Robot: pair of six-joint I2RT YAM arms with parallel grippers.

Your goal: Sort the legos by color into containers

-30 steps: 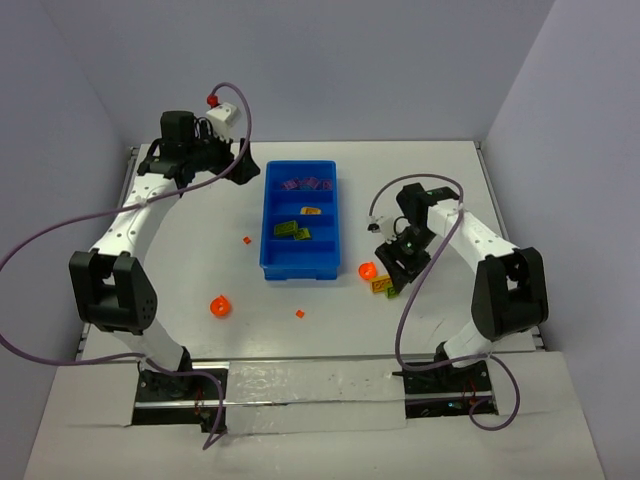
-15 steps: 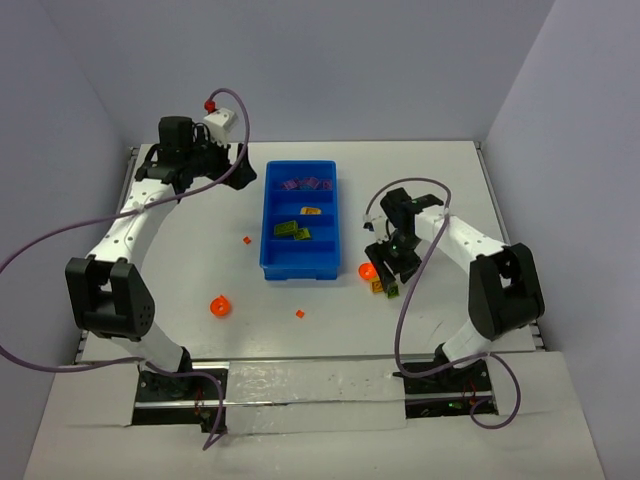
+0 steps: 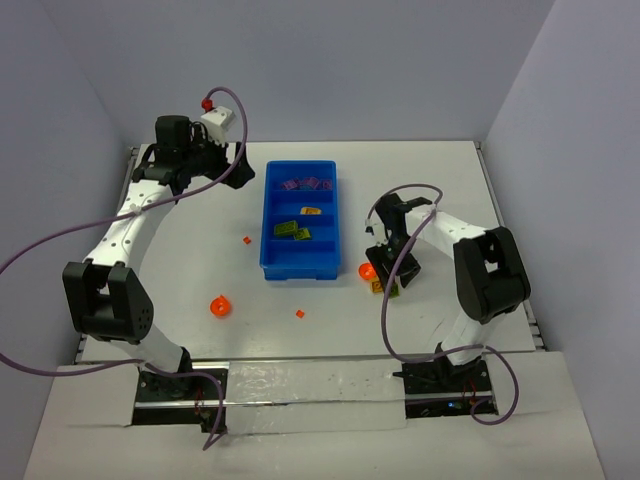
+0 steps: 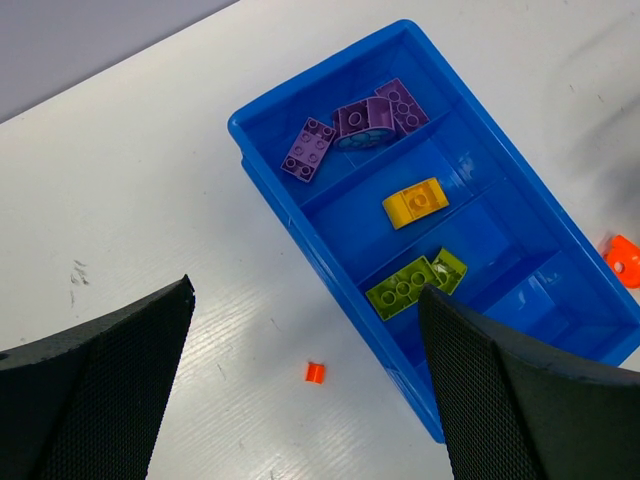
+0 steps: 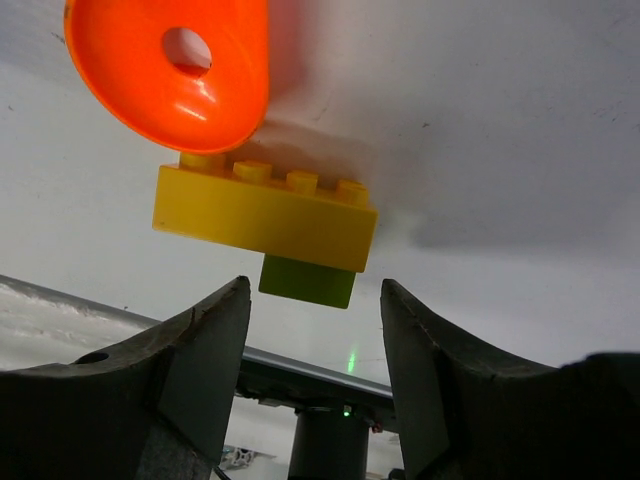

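Lego in lime (image 5: 307, 283) half behind yellow lego (image 5: 265, 215); orange disc (image 5: 150, 92) cropped.

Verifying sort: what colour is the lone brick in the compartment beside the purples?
Yellow brick; clearest in left wrist view.

Our white table (image 3: 180, 250) bears a blue tray (image 3: 300, 272). Loose on it we see a round orange lego (image 3: 219, 306), small orange bits (image 3: 247, 240) and a yellow brick (image 5: 265, 215).

Just ahead of the right pincer (image 5: 312, 318), the green brick (image 5: 307, 283) shows only partly, hidden by the yellow brick (image 5: 265, 215), and the orange round piece (image 5: 140, 85) beyond is cropped at the top.
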